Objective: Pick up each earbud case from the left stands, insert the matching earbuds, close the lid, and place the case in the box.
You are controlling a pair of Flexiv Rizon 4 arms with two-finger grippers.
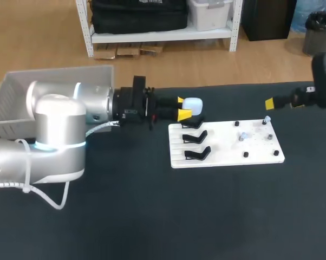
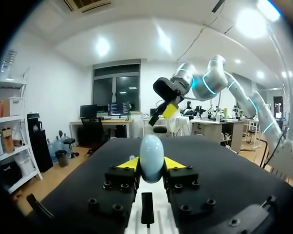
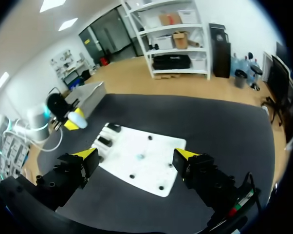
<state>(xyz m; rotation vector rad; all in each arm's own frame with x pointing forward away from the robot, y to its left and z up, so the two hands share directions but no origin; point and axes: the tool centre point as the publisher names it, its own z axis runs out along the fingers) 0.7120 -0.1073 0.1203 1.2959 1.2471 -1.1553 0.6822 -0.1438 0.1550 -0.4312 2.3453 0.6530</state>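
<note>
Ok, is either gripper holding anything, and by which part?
The left gripper holds the pale blue earbud case by its two sides, rounded end sticking out ahead. The right gripper is open and empty.

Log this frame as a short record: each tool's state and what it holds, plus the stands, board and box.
left tool: shut on the pale blue earbud case, held by the rearmost stand
right tool: open, empty, raised off the board's peg end
stands: three black stands in a row, all empty
board: white board with small pale pieces among its pegs, too small to identify
box: grey box to the rear left of the board
</note>
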